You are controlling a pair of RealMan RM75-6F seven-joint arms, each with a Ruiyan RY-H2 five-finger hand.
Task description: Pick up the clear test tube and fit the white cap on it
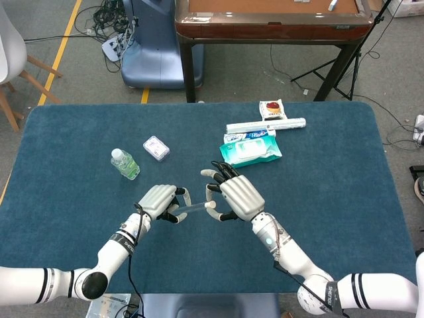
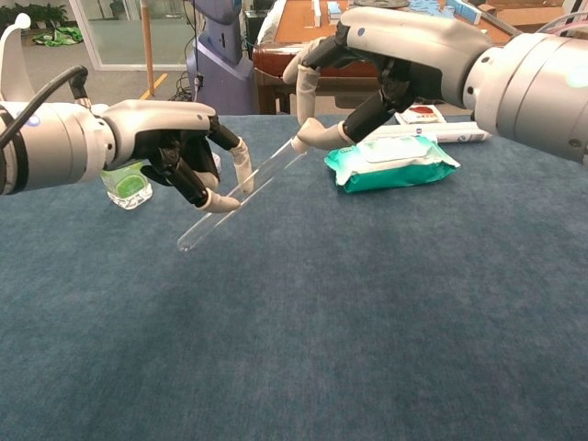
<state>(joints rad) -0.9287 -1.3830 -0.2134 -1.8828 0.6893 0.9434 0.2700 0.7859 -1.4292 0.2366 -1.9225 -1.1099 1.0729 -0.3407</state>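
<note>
We see a big blue counter [image 1: 79,199]. On its far side lies a green pack of wipes [image 2: 390,163], and a small green bottle [image 1: 124,163] stands to the left. Above the middle, our left hand [image 2: 179,152] holds the clear test tube [image 2: 241,199] between thumb and finger, slanting up off the counter. Our right hand [image 2: 367,69] touches the tube's top end with its fingertips [image 2: 317,136]. The white cap is on that end.

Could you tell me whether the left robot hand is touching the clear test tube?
Touching: the chest view shows the left robot hand pinching the clear test tube between its fingers, off the table.
</note>
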